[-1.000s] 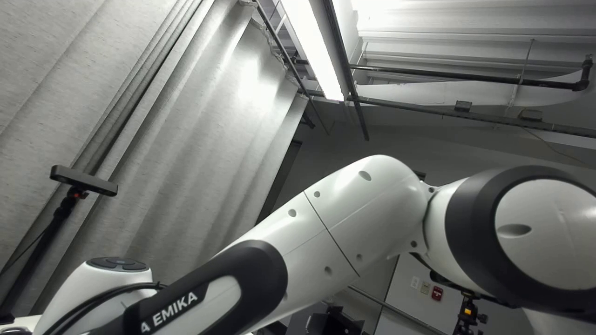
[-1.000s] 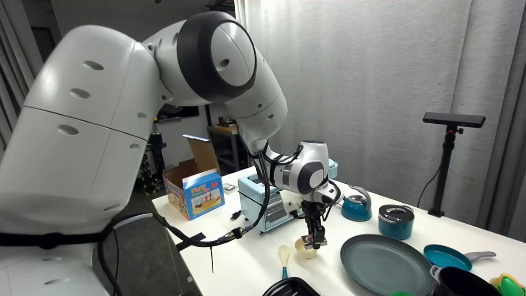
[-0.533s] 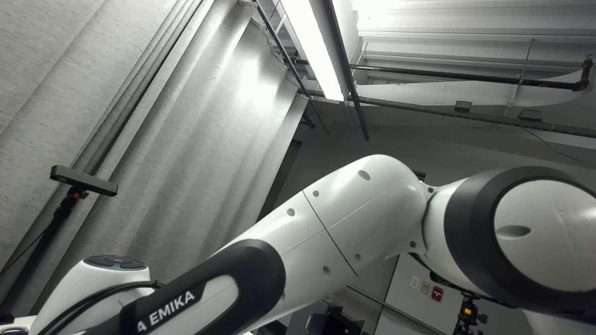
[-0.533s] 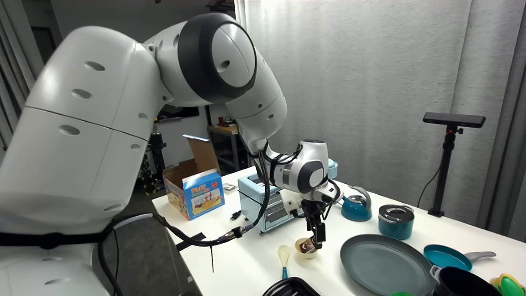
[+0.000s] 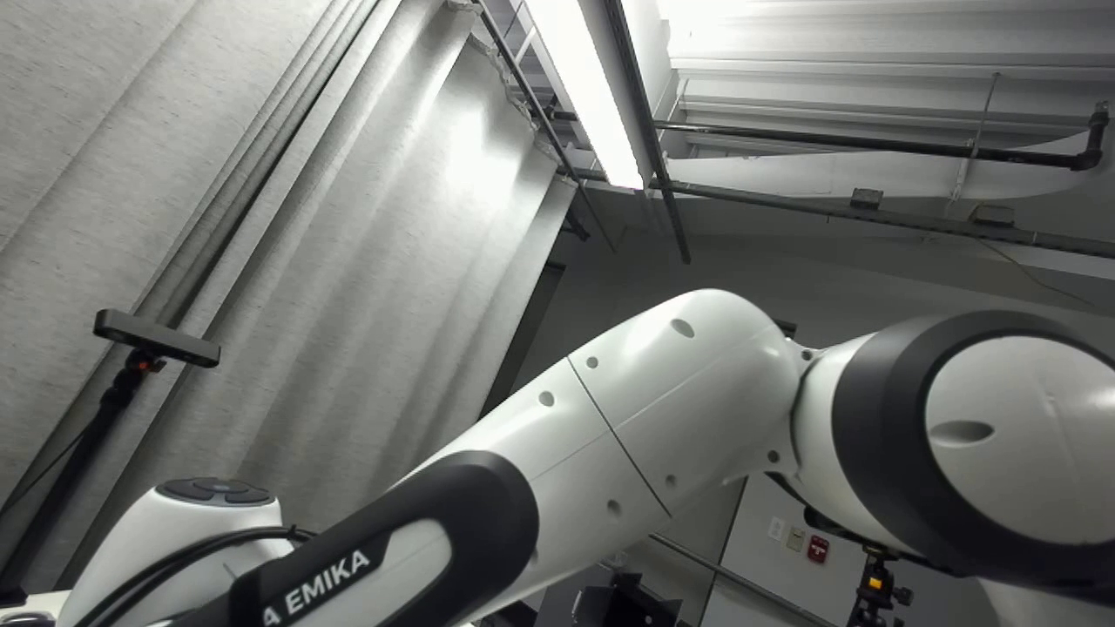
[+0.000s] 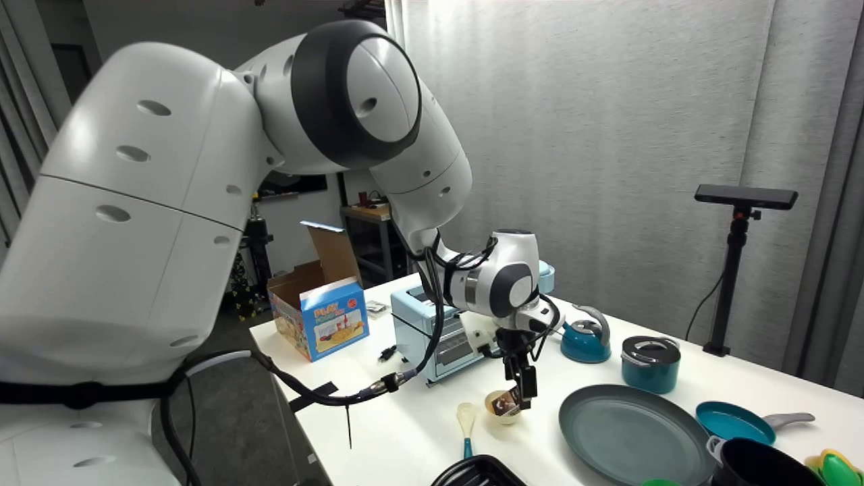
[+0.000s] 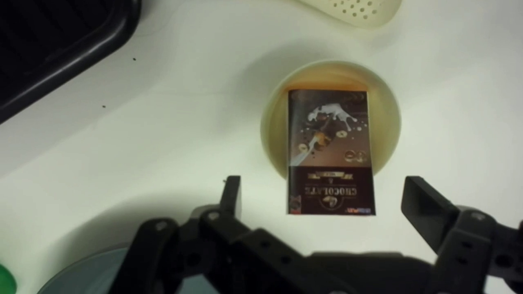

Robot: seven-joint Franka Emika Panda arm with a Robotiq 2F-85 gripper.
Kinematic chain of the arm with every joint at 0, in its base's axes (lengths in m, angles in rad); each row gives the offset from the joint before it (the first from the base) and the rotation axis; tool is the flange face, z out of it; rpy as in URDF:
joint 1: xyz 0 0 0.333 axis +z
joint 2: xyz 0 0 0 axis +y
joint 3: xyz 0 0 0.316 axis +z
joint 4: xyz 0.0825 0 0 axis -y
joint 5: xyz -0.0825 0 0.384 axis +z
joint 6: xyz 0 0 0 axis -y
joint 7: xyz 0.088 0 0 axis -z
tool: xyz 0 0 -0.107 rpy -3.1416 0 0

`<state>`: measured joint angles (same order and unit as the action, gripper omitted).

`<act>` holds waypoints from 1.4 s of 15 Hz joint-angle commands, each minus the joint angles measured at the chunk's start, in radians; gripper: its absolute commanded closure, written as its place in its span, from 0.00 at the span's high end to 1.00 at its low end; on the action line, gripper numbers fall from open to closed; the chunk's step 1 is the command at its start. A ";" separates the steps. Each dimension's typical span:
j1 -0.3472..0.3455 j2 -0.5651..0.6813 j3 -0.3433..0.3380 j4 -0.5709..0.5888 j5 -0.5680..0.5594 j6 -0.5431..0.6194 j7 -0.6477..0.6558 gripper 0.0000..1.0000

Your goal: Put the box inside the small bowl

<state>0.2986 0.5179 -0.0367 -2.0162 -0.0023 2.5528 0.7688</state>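
Task item: the chocolate box is in the small bowl, tilted. One end lies inside; the other sticks out over the rim on the side nearer the end effector. From the wrist view I read CHOCOLATE upside down, printed face toward the camera.

End effector: released. I have the fingers spread wide, one to each side of the projecting end, both apart from the box, with white worktop visible in the gaps. In an exterior view they stand just beside the bowl and hide part of the box's edge. Height over the worktop: I cannot tell from here.

Around the bowl: cream spoon with a teal handle near it; black tray past the spoon handle, partly out of view; gray plate on the bowl's opposite side. Beyond the plate I note a teal pan, a dark pot, a lidded pot and a kettle. A pale blue toaster oven stands partly behind my arm; the carton with raised flaps is at the worktop's far corner.
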 commanded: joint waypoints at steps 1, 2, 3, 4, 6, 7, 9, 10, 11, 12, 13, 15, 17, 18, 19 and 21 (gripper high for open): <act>0.014 -0.063 -0.027 -0.047 -0.057 -0.035 0.012 1.00; 0.012 -0.073 -0.029 -0.056 -0.068 -0.036 0.012 1.00; 0.010 -0.085 -0.030 -0.068 -0.076 -0.034 0.011 1.00; 0.006 -0.098 -0.028 -0.079 -0.081 -0.032 0.005 1.00; 0.000 -0.123 -0.022 -0.103 -0.088 -0.026 -0.012 1.00; 0.000 -0.137 -0.020 -0.118 -0.093 -0.023 -0.015 1.00; -0.003 -0.168 -0.016 -0.151 -0.104 -0.010 -0.023 1.00; -0.006 -0.184 -0.012 -0.166 -0.105 -0.004 -0.028 1.00; -0.006 -0.203 -0.012 -0.187 -0.111 0.003 -0.029 1.00; -0.009 -0.221 -0.011 -0.204 -0.113 0.005 -0.030 1.00; -0.012 -0.243 -0.010 -0.227 -0.117 0.008 -0.031 1.00; -0.017 -0.284 -0.010 -0.269 -0.128 0.012 -0.030 1.00; -0.028 -0.325 -0.008 -0.313 -0.139 0.020 -0.029 1.00; -0.033 -0.345 -0.007 -0.335 -0.147 0.024 -0.026 1.00; -0.039 -0.368 -0.009 -0.360 -0.158 0.025 -0.021 1.00; -0.056 -0.414 -0.010 -0.408 -0.183 0.024 -0.015 1.00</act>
<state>0.2773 0.2063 -0.0537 -2.3190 -0.1335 2.5525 0.7433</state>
